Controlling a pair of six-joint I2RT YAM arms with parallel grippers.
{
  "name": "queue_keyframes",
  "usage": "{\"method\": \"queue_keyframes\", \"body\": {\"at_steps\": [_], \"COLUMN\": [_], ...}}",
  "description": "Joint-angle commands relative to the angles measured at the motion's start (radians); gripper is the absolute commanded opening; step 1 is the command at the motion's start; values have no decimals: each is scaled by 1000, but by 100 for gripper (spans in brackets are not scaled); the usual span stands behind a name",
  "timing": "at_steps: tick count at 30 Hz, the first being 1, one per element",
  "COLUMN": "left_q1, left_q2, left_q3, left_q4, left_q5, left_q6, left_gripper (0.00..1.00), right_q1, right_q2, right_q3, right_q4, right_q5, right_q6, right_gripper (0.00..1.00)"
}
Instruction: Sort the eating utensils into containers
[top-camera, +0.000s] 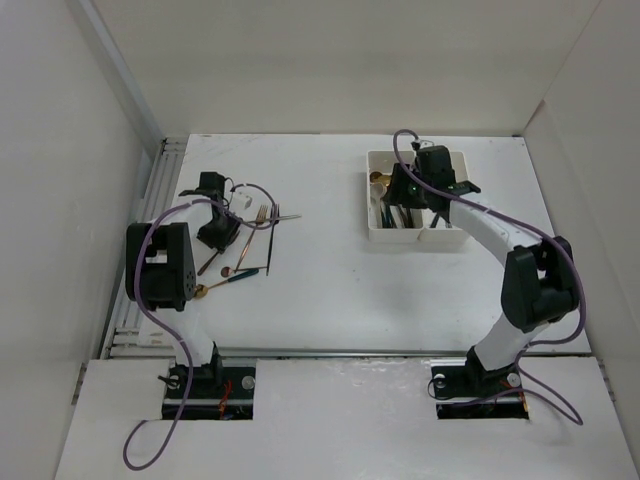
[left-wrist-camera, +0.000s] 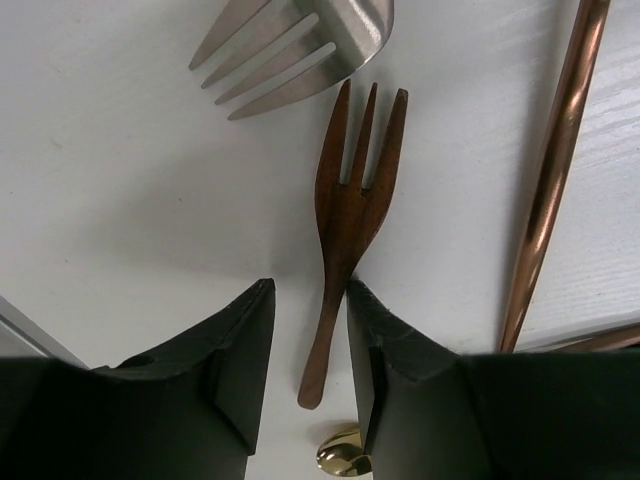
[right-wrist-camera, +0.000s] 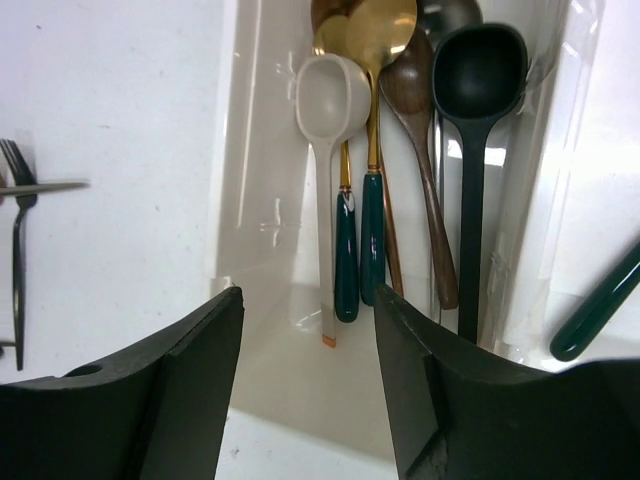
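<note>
The left gripper's (left-wrist-camera: 310, 345) black fingers fill the bottom of the left wrist view, spread open astride the handle of a small dark-brown three-tined fork (left-wrist-camera: 348, 210) lying flat on the white table (left-wrist-camera: 120, 200). One finger looks to touch the handle and the other stands off it, so nothing is clamped. A broad silver fork's (left-wrist-camera: 300, 50) tines lie just beyond the brown tines, a slim copper handle (left-wrist-camera: 552, 180) runs along one side, and a gold spoon bowl (left-wrist-camera: 345, 455) peeks between the fingers. Only the top view shows this loose cluster near the table's left edge, beside a ribbed metal rail (top-camera: 150, 210), with a wide stretch of table between it and the white two-compartment plastic bin (top-camera: 378, 234) right of centre. The right gripper (right-wrist-camera: 305, 370) hangs open, holding nothing, over the near end of one compartment. Its wrist view shows there a white spoon (right-wrist-camera: 330, 100), a gold spoon with a dark green handle (right-wrist-camera: 372, 235), a brown spoon (right-wrist-camera: 420, 130) and a black spoon (right-wrist-camera: 478, 80), bowls pointing away. Another green handle (right-wrist-camera: 600, 310) lies in the adjoining compartment.
</note>
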Motion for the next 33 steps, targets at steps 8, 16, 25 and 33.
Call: {"method": "queue_keyframes", "body": {"at_steps": [8, 16, 25, 33], "left_q1": [15, 67, 79, 31], "left_q2": [182, 25, -243, -380], "left_q3": [99, 202, 359, 339], "left_q4": [-223, -278, -169, -2], "left_q5": [138, 259, 489, 569], "left_q6": [-5, -81, -328, -598], "left_gripper": [0, 0, 0, 0], "right_q1": [-3, 66, 393, 509], "right_q2": [-101, -204, -169, 77], "right_q3": [57, 17, 86, 342], "right_q4": [19, 33, 178, 424], "right_q5": [54, 147, 192, -196], "right_q6": [-23, -68, -190, 34], "right_gripper": [60, 65, 99, 99]}}
